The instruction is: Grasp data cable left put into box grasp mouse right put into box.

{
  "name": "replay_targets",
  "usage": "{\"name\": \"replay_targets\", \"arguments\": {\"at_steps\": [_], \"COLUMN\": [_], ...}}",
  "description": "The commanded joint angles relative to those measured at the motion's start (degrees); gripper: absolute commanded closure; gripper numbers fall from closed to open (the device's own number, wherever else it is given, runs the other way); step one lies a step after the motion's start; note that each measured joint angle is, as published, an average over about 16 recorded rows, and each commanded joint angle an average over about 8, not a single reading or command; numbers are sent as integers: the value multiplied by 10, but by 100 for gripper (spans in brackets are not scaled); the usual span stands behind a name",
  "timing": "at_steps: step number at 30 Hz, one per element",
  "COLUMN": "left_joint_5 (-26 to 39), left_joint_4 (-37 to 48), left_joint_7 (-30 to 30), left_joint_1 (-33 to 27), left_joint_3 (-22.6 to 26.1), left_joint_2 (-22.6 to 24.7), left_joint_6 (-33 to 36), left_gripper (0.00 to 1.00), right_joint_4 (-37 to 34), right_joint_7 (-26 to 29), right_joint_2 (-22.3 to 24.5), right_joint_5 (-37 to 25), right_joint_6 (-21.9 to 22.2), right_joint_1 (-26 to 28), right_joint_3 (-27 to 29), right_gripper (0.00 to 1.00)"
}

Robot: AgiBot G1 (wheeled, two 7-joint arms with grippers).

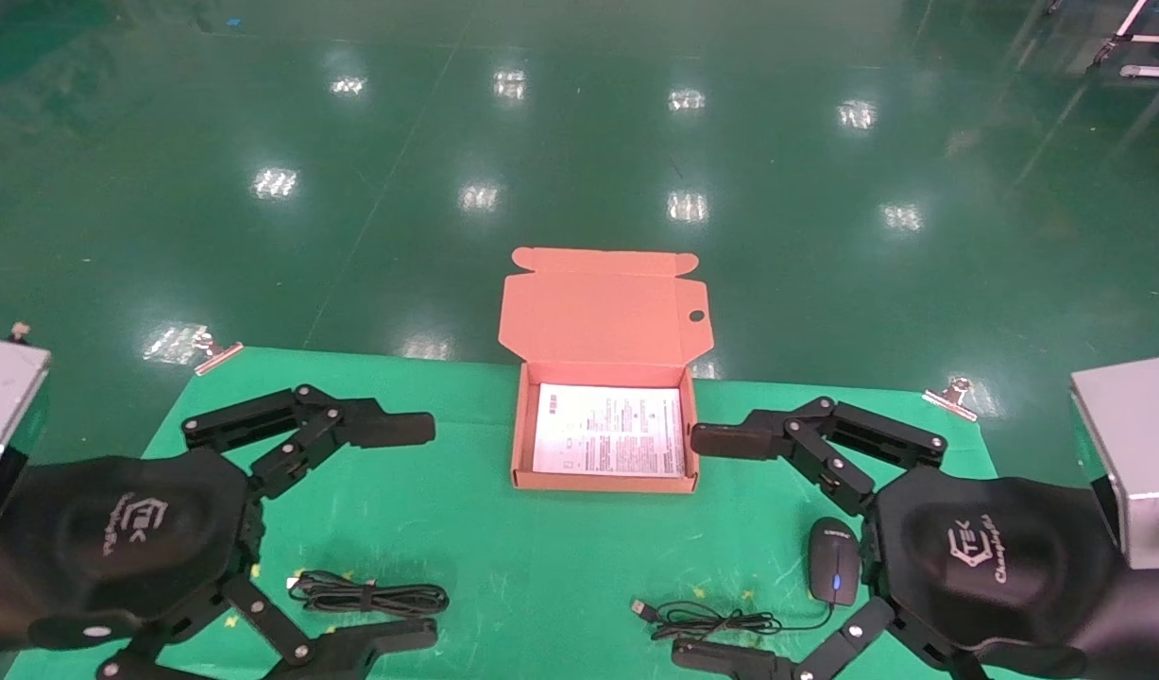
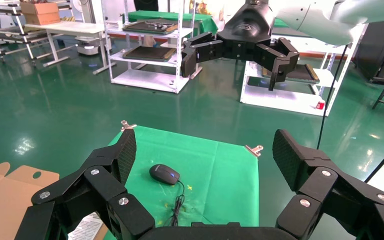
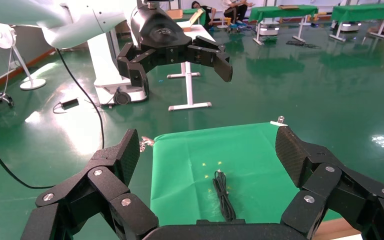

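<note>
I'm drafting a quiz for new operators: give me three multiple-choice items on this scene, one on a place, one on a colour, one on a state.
1. Where does the small black oval mouse lie?
A. inside the box
B. on the green cloth by the right claw
C. on the floor

2. What colour is the mouse's lit scroll wheel?
A. red
B. white
C. blue

3. How is the shallow brown cardboard box?
A. lid open, only a white printed sheet inside
B. lid shut
C. open with the cable inside

Key: 1 B, the mouse rests on the green cloth beside the right claw. 2 C, the wheel glows blue. 3 A, the box has its flap raised, and the coiled black data cable lies outside by the left claw.
</note>
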Motion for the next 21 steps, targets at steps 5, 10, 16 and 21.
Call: {"name": "replay_targets", "arguments": {"at_steps": [5,10,16,21], "left_joint_5": [0,0,0,0], "left_joint_4": [0,0,0,0], "left_joint_7": [0,0,0,0], "left_joint_1": [0,0,0,0], "left_joint_3": [0,0,0,0], "left_joint_2": [0,0,0,0], "left_joint_6": [0,0,0,0], "left_gripper": [0,0,0,0], "right_joint_4": [0,0,0,0], "right_joint_7": [0,0,0,0], "right_joint_2": [0,0,0,0], "right_joint_5": [0,0,0,0], "right_joint_6": [0,0,0,0], "right_joint_1": [0,0,0,0], "right_joint_3": [0,0,0,0], "right_gripper": [0,0,0,0]}}
